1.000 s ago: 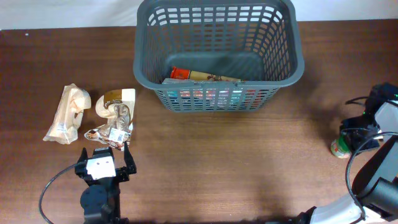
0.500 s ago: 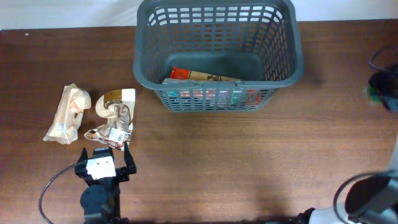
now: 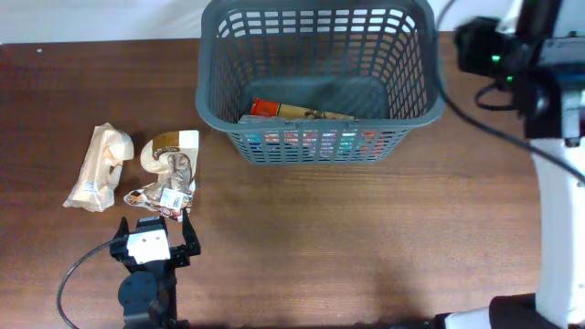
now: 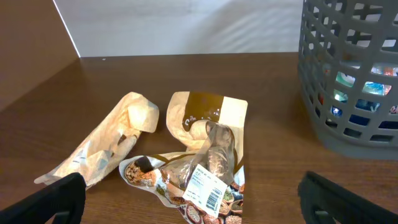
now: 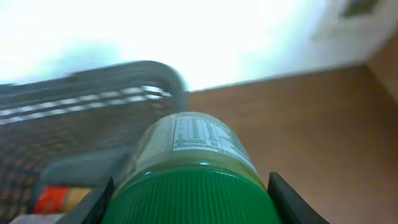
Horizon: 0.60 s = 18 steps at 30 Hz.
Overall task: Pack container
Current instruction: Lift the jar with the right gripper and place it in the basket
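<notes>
The container, a dark grey lattice basket [image 3: 320, 144], stands at the back middle and shows in the left wrist view [image 4: 348, 68] and the right wrist view [image 5: 81, 124]. My right gripper [image 3: 473, 47] is beside its right rim, shut on a green-lidded jar [image 5: 193, 186] held between both fingers [image 5: 93, 202]. My left gripper [image 3: 152, 239] is open and empty at the front left, just short of a nut-mix packet [image 4: 193, 177]. A tan bag [image 4: 106, 140] lies to the left of the nut-mix packet.
Inside the basket lie a long red-capped pack [image 3: 297, 111] and several colourful items against the front wall. The two packets lie together at the left [image 3: 137, 169]. The right arm's white links [image 3: 558, 183] run down the right side.
My right gripper has lifted the green-lidded jar off the table's right edge and carried it back and up to the basket's right rim. The left arm has not moved.
</notes>
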Tool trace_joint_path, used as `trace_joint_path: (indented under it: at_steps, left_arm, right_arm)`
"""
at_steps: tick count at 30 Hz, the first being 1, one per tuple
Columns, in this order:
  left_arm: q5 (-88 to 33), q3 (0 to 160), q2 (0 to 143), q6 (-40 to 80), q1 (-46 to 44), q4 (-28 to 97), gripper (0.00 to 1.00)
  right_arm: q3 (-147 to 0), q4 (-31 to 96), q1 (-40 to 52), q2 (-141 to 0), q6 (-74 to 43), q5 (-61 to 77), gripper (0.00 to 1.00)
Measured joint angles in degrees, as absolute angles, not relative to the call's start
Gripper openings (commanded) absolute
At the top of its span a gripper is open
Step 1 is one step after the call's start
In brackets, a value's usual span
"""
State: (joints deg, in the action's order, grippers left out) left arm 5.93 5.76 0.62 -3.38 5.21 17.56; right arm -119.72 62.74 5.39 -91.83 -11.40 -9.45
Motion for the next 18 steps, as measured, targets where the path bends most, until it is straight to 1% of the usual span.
trace_joint_path:
  at_steps: [2, 3, 6, 10, 18]
  left_arm:
    - [5.93, 5.76, 0.62, -3.38, 5.21, 17.56, 0.99]
    - [5.93, 5.76, 0.62, -3.38, 5.21, 17.56, 0.99]
    - [5.93, 5.76, 0.62, -3.38, 5.21, 17.56, 0.99]
    - [5.93, 5.76, 0.62, -3.38, 5.21, 17.56, 0.99]
    - [5.93, 5.76, 0.62, -3.38, 5.21, 17.56, 0.99]
  right_arm:
    - [-120.81, 61.95, 10.13, -91.55, -9.56, -11.4, 0.04]
    - [-120.88, 61.82, 10.59, -91.53, -9.32, -11.53, 0.04]
    - [-120.97, 59.75, 15.86, -91.46, -5.91, -15.27, 0.04]
    - [-121.03, 58.52, 18.11, -91.98, -4.25, -17.58, 0.04]
    - [-121.21, 58.46, 18.2, -97.91, -3.22, -19.57, 0.04]
